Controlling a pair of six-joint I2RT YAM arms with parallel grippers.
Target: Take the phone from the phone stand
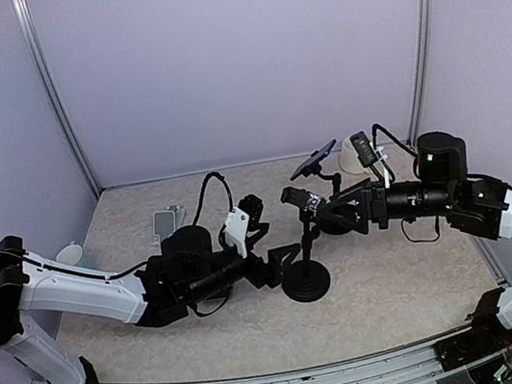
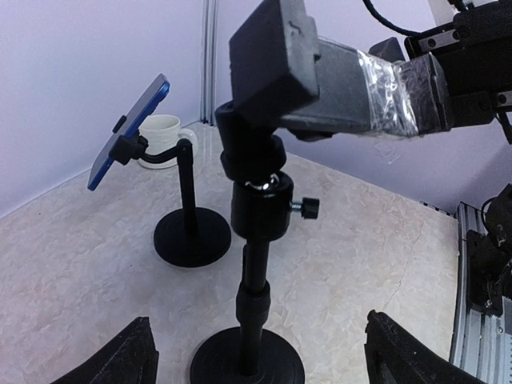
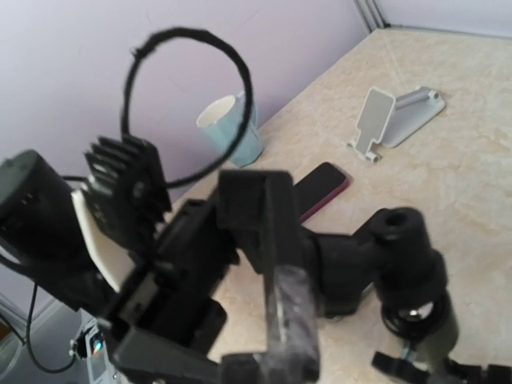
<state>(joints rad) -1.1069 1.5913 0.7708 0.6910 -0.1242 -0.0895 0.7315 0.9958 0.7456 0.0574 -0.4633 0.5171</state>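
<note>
Beige marbled tabletop (image 1: pixel 396 277) under lilac walls, scanning from the left. Passing a pale blue cup (image 1: pixel 69 253) and an empty silver stand (image 1: pixel 168 223). Noting a dark red phone (image 3: pixel 320 188) lying flat on the surface beside the left arm, in no holder. Finding the left gripper (image 2: pixel 256 356) spread wide, its fingertips (image 2: pixel 120 360) flanking the upright pole of the near stand (image 2: pixel 254 208) without touching it. Seeing no handset on that stand's head. Reading the right gripper (image 1: pixel 320 215) as parted in the overhead view, with its fingers close to the taped clamp at the top of the near stand, contact hard to confirm, gripping nothing visible. Further back, spotting the blue phone (image 2: pixel 128 132) clipped at a tilt in the far stand (image 2: pixel 192 236), just beside a white mug (image 2: pixel 164 128). Judging that blue phone to be the one left to free. Doing it well probably meaning lifting the right fingers clear of the near stand first, taking the phone by its long edges, closing gently, then drawing it out along the clamp rather than twisting. Also pinning the far stand's foot with the left gripper, guarding against a tip into the mug.
</note>
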